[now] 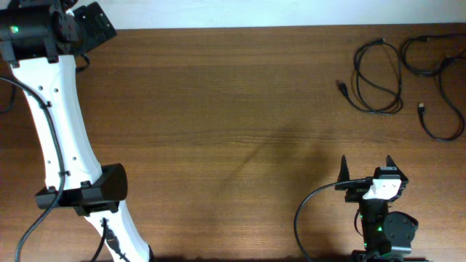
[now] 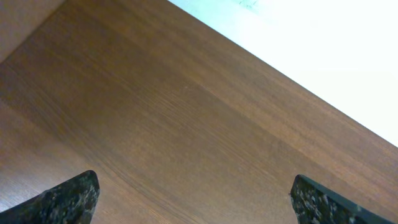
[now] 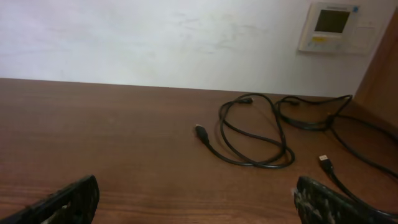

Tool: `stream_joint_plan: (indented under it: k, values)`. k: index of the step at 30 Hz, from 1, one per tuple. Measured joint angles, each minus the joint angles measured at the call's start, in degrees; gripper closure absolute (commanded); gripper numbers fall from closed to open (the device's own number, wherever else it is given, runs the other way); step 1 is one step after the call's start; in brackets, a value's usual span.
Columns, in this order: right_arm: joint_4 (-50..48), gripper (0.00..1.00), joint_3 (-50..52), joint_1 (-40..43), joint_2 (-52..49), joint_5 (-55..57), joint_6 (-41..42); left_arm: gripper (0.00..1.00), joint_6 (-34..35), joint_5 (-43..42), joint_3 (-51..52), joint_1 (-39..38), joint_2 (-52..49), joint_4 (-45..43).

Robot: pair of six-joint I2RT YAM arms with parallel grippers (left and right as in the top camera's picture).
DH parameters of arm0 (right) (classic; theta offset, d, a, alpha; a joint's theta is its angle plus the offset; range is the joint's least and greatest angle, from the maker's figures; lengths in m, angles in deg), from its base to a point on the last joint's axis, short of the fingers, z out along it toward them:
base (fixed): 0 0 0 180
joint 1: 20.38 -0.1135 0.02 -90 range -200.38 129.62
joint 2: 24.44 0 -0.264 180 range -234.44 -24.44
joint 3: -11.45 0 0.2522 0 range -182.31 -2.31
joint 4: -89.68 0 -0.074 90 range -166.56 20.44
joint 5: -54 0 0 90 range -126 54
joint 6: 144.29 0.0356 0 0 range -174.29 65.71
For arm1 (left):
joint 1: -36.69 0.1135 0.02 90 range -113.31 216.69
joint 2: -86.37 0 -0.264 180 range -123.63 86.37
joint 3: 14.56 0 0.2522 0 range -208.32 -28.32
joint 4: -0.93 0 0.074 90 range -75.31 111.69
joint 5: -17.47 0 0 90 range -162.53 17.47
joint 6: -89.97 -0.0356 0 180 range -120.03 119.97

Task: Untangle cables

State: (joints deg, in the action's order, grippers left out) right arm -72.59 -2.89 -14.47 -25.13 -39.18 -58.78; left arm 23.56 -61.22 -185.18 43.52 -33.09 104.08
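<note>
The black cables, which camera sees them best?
The overhead view. It looks straight down on both cables, so their loops and plug ends lie spread out. The right wrist view shows them bigger but from a low slant, with one running off the picture. The left wrist view shows no cables, just table.

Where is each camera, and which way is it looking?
Overhead: above the table, looking straight down; shows the white left arm, the right gripper, the cables.
Left wrist: on the left gripper, looking across the table toward the wall; its open fingertips show.
Right wrist: low behind its open fingers, facing the cables and wall.
Shared: overhead and right wrist both see the cables.
</note>
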Motion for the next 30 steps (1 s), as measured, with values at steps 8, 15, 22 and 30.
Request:
stream_joint_plan:
  k: [8, 15, 22, 30]
  values:
    - [0.02, 0.00, 0.00, 0.04, 0.00, 0.37, -0.02, 0.01, 0.00, 0.00, 0.00, 0.00, 0.00, 0.00]
    - [0.02, 0.00, 0.00, 0.04, 0.00, 0.37, 0.02, 0.01, 0.00, 0.00, 0.00, 0.00, 0.00, 0.00]
    - [0.04, 0.00, 0.00, 0.04, 0.00, 0.39, 0.02, 0.01, 0.24, 0.57, 0.00, 0.00, 0.11, 4.33]
    - [0.09, 0.00, 0.00, 0.04, 0.00, 0.39, 0.00, 0.01, 2.40, -9.70, 0.11, 0.00, 23.02, 7.10]
